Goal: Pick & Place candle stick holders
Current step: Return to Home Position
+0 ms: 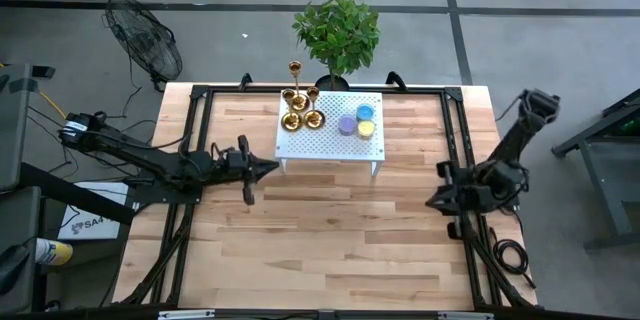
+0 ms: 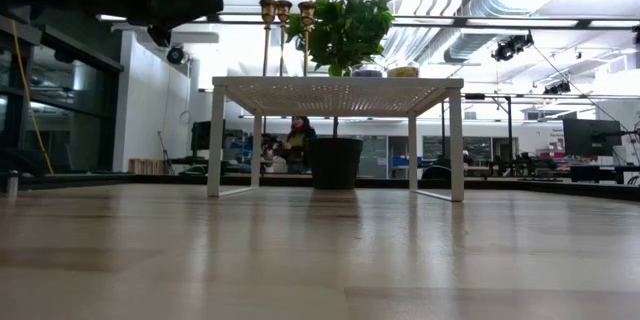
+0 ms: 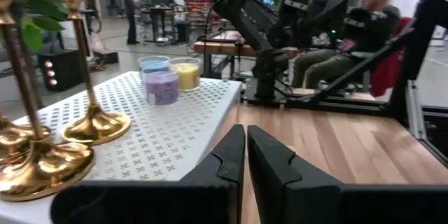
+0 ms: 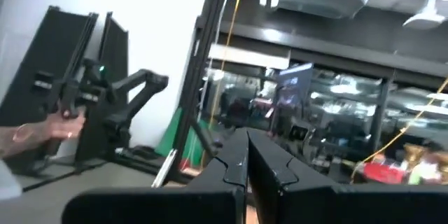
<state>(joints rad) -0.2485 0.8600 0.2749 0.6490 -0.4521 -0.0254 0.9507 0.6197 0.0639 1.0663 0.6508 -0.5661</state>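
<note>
Jaws on both arms are closed, holding nothing: left jaws hang beside the white shelf (image 1: 330,148), right jaws near the right edge of the desk (image 1: 330,250). Candle stick holders (image 1: 301,110) (gold, upright) stand clustered on the shelf's left end.

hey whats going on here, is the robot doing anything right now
Nothing is being handled at this moment. The left hand hangs shut beside the small white stand, and the right hand is shut at the right side of the table; both are empty. On the stand, the gold candle holders are grouped at its left end and three small candles sit at its right end, with a potted plant behind.
</note>
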